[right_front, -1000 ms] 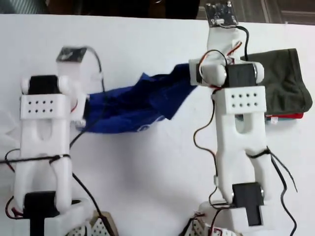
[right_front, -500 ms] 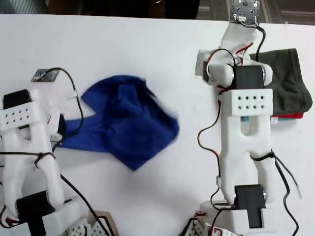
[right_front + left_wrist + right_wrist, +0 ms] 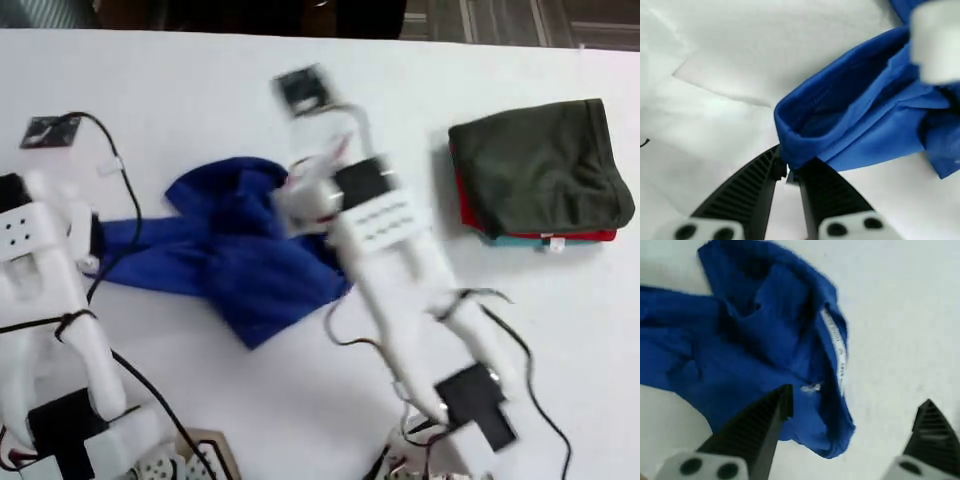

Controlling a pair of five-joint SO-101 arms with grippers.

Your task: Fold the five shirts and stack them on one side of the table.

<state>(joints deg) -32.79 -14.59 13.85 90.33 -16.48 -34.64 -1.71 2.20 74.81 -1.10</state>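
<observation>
A crumpled blue shirt [image 3: 240,250] lies on the white table [image 3: 200,80], left of centre. My left gripper [image 3: 790,172] is shut on a folded edge of the blue shirt [image 3: 850,120] at its left end, by the left arm [image 3: 45,270]. My right gripper [image 3: 855,405] hangs open over the blue shirt [image 3: 765,350], near its collar and label; its arm [image 3: 390,250] slants across the table's middle. A stack of folded shirts [image 3: 540,170], dark green on top of red and teal, sits at the right.
Cables trail from both arms over the table. The arm bases [image 3: 460,400] stand at the near edge. White tabletop stretches along the far side and between the blue shirt and the stack.
The right arm let go of the shirt and swung left from beside the stack to above the shirt. The left arm pulled the shirt leftward; it dropped into a heap.
</observation>
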